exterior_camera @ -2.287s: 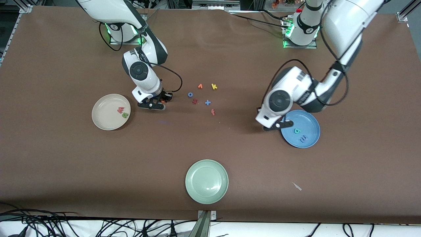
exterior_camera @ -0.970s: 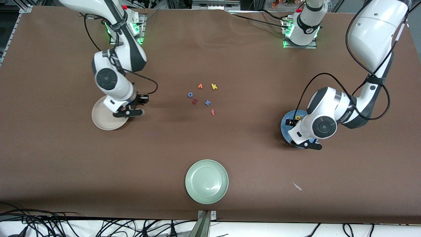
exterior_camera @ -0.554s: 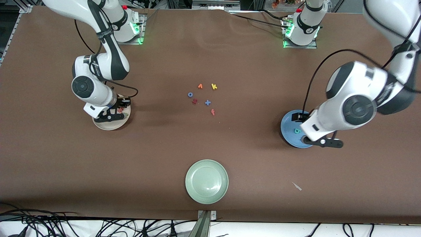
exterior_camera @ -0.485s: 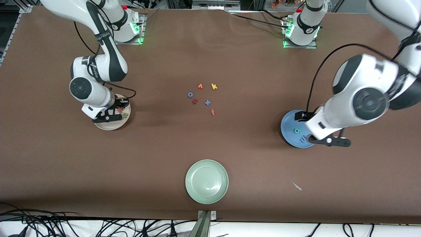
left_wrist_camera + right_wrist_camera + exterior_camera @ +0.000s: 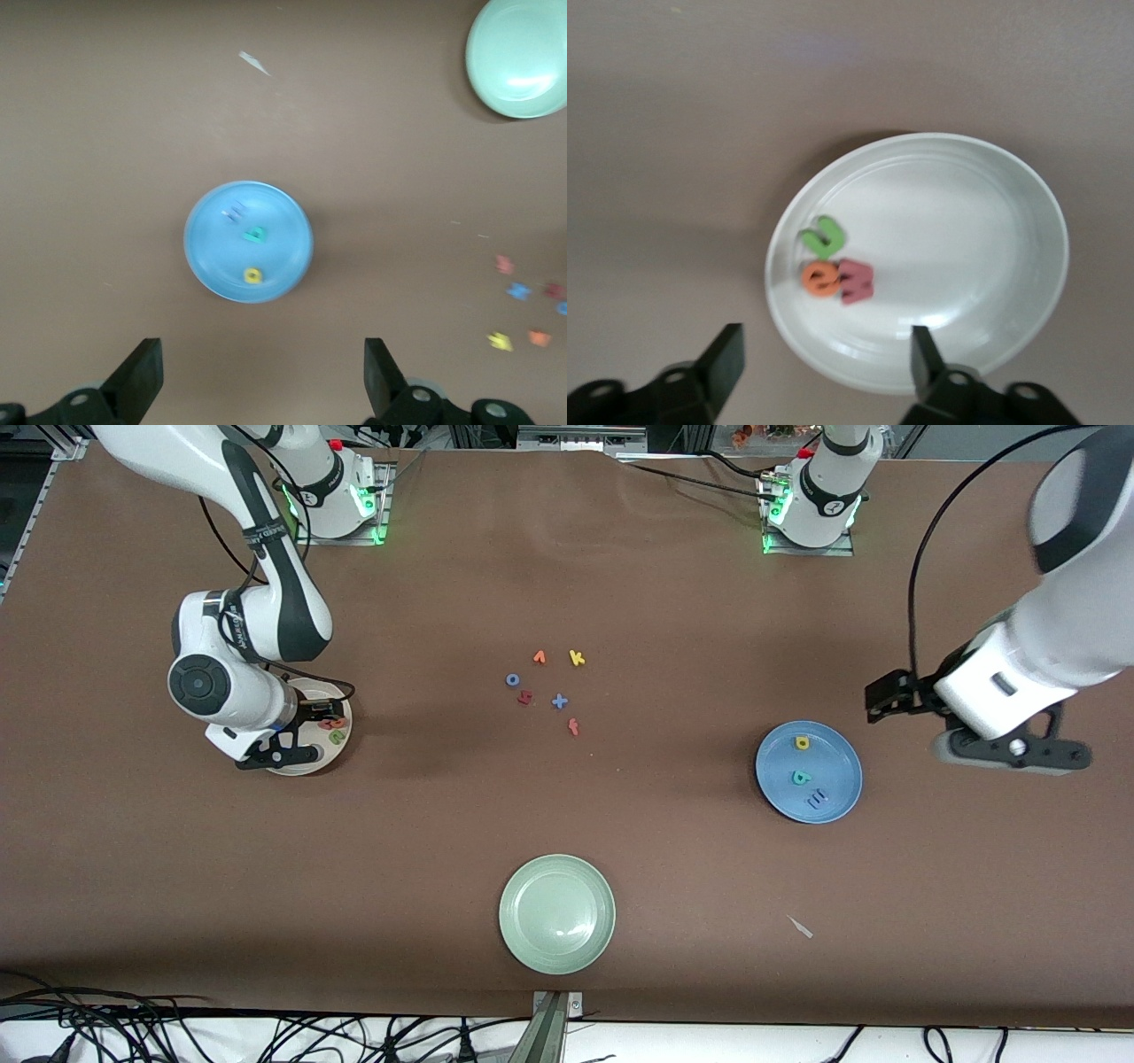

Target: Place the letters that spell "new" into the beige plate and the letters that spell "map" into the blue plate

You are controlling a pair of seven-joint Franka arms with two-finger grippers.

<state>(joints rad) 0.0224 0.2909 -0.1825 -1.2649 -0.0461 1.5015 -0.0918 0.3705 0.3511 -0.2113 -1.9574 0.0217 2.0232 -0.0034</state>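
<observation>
- Hovering over the beige plate (image 5: pixel 304 766), the right gripper (image 5: pixel 824 363) has its jaws spread and empty; the green n (image 5: pixel 823 236), orange e (image 5: pixel 820 279) and pink-red w (image 5: pixel 857 281) lie in the plate, bunched and touching, near the rim toward the table's middle.
- In the middle sit the spare letters (image 5: pixel 549 687), well apart from every plate; the pale green plate (image 5: pixel 557 913) lies nearer the front camera, empty.
- The blue plate (image 5: pixel 809 771) holds the yellow p (image 5: pixel 802 742), teal a (image 5: pixel 801 777) and blue m (image 5: pixel 818 798), lying apart in a row.
- The left gripper (image 5: pixel 257 381) hangs over bare table beside the blue plate, toward the left arm's end, jaws spread, holding nothing.
- Both words look sorted, so the main risk is a low retreat: a finger clipping a rim could tip a plate and scatter the light foam letters.
- The table (image 5: pixel 177 868) is covered in plain brown matting; cables trail along its front edge, with metal framing at the robots' end.
</observation>
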